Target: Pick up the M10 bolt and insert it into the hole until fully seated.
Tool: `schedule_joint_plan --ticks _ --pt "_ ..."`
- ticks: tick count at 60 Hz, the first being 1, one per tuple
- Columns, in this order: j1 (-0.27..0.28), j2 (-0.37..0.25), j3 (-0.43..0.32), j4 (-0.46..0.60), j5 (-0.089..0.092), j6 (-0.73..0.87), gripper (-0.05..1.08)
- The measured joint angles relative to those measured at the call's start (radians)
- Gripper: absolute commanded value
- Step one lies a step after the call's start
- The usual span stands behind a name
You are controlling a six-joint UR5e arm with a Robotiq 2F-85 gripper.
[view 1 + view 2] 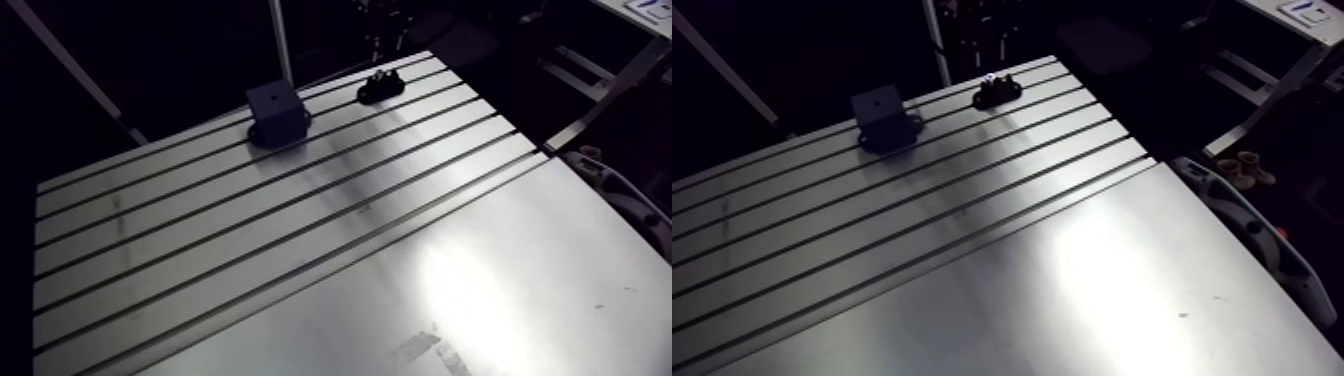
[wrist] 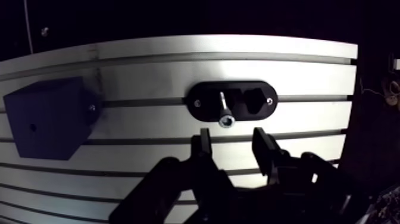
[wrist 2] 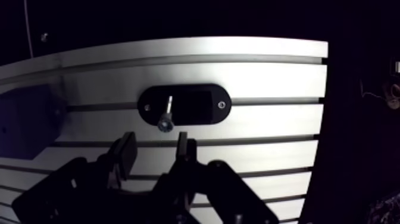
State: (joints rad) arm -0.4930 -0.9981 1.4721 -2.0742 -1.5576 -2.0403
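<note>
From my arm view, the slotted aluminium table (image 1: 300,260) fills most of the frame. A dark block (image 1: 275,110) sits near its far edge, upper centre of the frame. A black oval holder (image 1: 380,87) sits just to the right of it, and the two are apart, not touching. The gripper shows only partly in this view, dark at the top edge above the holder.

In the wrist view, the gripper (image 2: 232,136) hangs over the table with its jaws released. The two fingers (image 2: 204,146) stand apart with only bare table showing between them. The M10 bolt (image 2: 224,113) sits in the holder (image 2: 238,89) just ahead of the fingertips, roughly in line with the gap between them. Its bright socket head points toward the gripper and its shank runs back into the holder. I think it is standing in one of the holder's two recesses, but the dark plastic makes the seating hard to read. The block (image 2: 50,119) lies well off to one side of the gripper. A small hole (image 2: 33,127) shows on the face turned toward the camera.
</note>
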Motion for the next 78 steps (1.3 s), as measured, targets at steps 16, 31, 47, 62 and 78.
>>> schedule_joint_plan --ticks 16,31,47,62,78 --pt "-0.001 0.013 0.001 -0.009 -0.001 -0.001 0.51" --pt "-0.001 0.017 0.004 -0.015 -0.001 -0.001 0.53" --pt "-0.001 0.019 0.009 -0.018 -0.002 0.0 0.53" --pt "-0.002 0.025 0.008 -0.019 -0.003 0.001 0.55" --pt "-0.003 0.031 0.008 -0.019 -0.004 0.004 0.55"
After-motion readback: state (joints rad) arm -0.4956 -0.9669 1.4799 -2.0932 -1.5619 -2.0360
